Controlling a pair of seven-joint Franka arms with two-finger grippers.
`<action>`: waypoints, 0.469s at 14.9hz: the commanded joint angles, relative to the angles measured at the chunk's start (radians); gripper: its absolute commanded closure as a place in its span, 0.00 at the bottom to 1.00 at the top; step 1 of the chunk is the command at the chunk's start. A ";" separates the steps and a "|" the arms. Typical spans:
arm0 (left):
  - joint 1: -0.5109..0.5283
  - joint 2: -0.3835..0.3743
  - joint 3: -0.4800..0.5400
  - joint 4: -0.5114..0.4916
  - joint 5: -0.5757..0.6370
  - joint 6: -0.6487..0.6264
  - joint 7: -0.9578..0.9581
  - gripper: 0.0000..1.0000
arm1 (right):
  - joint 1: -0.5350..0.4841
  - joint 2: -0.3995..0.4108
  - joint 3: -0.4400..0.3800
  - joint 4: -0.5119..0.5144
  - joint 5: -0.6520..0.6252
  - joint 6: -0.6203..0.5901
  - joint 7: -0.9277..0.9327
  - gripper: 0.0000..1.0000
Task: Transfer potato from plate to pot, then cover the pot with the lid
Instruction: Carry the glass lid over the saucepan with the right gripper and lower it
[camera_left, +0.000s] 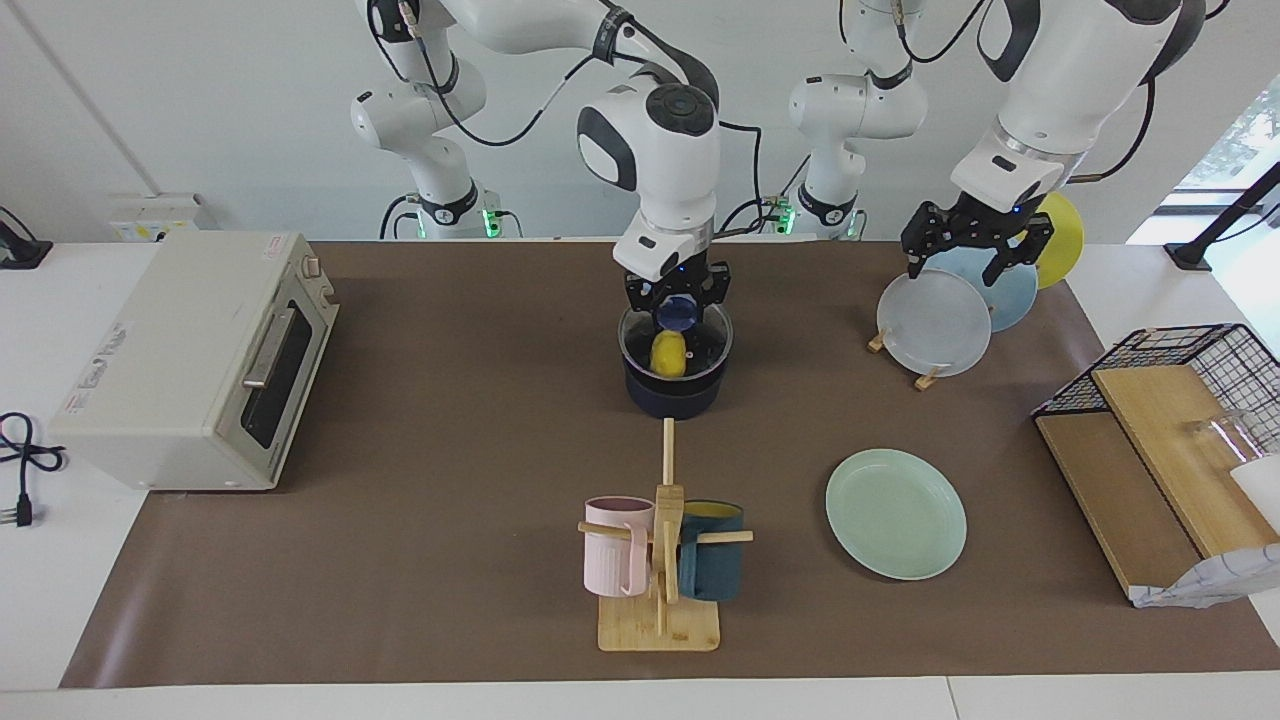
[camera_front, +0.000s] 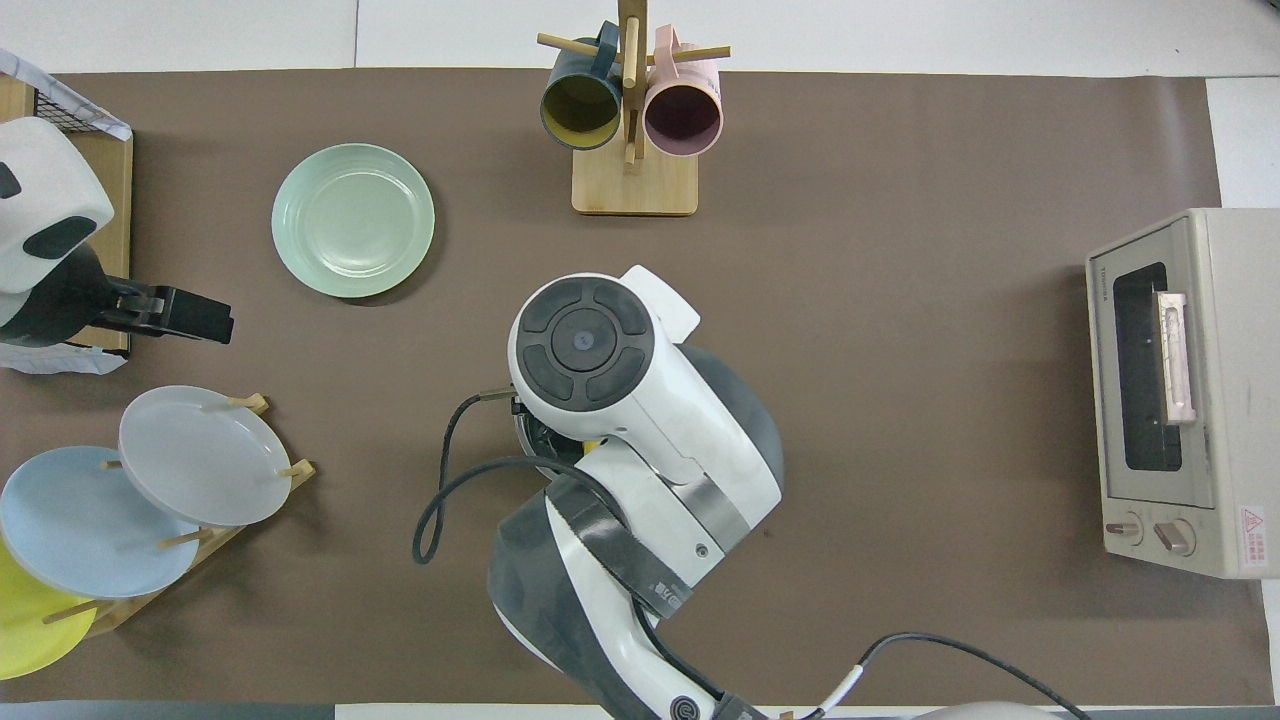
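The yellow potato (camera_left: 668, 353) lies inside the dark blue pot (camera_left: 672, 396) in the middle of the table. My right gripper (camera_left: 678, 305) is shut on the blue knob of the glass lid (camera_left: 700, 345). The lid sits level at the pot's rim, and I cannot tell if it rests there. In the overhead view the right arm covers the pot and lid. The mint-green plate (camera_left: 895, 513) is empty, farther from the robots toward the left arm's end, and shows in the overhead view (camera_front: 353, 220) too. My left gripper (camera_left: 975, 258) is open and empty, raised over the plate rack; it shows in the overhead view (camera_front: 200, 318).
A toaster oven (camera_left: 190, 360) stands at the right arm's end. A mug rack (camera_left: 660, 560) with two mugs stands farther from the robots than the pot. A rack of grey, blue and yellow plates (camera_left: 935, 322) and a wire basket (camera_left: 1170, 420) stand at the left arm's end.
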 joint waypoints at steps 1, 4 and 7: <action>0.017 -0.028 -0.011 0.011 0.024 -0.066 0.014 0.00 | -0.021 0.014 -0.005 0.027 -0.027 -0.002 0.004 1.00; 0.033 -0.043 -0.014 0.044 0.024 -0.129 0.008 0.00 | 0.001 0.035 -0.005 0.009 -0.060 0.007 0.004 1.00; 0.033 -0.045 -0.018 0.066 0.018 -0.167 0.002 0.00 | -0.002 0.037 -0.003 -0.008 -0.059 0.007 0.004 1.00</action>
